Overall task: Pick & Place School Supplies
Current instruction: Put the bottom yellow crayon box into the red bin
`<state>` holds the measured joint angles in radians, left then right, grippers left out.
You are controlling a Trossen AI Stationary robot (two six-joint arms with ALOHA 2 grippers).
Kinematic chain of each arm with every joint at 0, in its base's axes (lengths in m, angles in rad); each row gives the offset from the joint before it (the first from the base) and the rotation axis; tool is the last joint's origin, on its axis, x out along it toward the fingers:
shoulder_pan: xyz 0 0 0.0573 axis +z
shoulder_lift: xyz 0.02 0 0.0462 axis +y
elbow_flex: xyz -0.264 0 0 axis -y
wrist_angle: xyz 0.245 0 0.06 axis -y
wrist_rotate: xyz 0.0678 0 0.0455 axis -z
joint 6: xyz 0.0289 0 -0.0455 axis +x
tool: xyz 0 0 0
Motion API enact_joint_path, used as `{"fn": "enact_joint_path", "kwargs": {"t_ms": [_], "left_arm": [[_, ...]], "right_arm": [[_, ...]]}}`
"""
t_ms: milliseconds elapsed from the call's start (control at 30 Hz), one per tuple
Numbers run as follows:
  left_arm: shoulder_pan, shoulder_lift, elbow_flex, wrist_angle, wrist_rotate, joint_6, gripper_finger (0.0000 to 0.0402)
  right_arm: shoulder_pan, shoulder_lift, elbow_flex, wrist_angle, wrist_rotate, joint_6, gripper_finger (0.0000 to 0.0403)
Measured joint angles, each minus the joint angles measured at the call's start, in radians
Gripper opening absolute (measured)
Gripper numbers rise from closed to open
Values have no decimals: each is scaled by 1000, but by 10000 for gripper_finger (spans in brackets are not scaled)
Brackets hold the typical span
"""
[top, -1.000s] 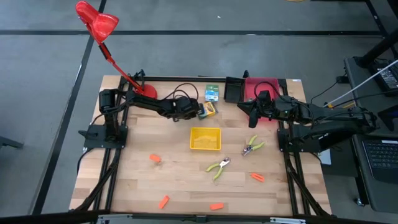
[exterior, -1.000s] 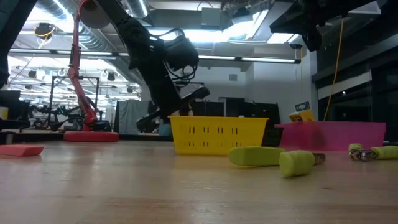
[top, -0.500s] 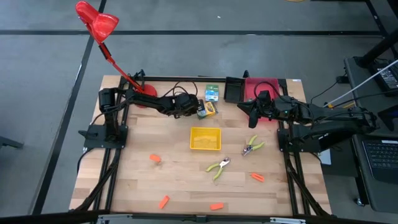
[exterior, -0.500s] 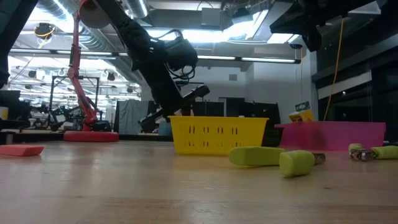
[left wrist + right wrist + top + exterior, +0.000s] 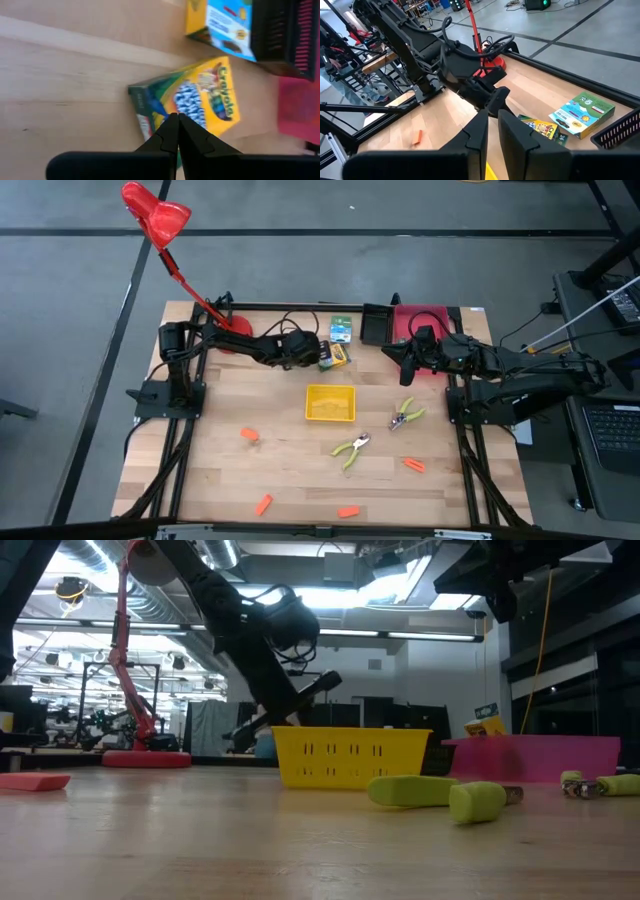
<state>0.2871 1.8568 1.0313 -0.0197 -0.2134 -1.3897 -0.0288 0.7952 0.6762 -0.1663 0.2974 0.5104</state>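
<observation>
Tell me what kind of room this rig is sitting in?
Likely a robotics lab or workshop. The low view shows exposed ceiling ducts and strip lights. The right wrist view shows bare concrete floor and other equipment frames beyond the table. A laptop sits beside it.

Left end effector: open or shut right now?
Shut. In its wrist view the left end effector has both fingers pressed together to one point, nothing between them, just short of the crayon box.

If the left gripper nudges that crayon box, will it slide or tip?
Probably slide: the crayon box lies flat on smooth wood. It looks like light cardboard, so it may spin under the shut left gripper, and might bump the blue box nearby.
</observation>
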Motion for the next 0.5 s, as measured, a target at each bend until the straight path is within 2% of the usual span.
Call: {"fn": "enact_joint_path", "kwargs": {"t_ms": [233, 500], "left_arm": [[3, 0, 0, -2, 3, 24, 2], [3, 0, 0, -76, -20, 34, 2]], "right_arm": [[0, 0, 0, 0, -2, 1, 48], [0, 0, 0, 0, -2, 1, 48]]}}
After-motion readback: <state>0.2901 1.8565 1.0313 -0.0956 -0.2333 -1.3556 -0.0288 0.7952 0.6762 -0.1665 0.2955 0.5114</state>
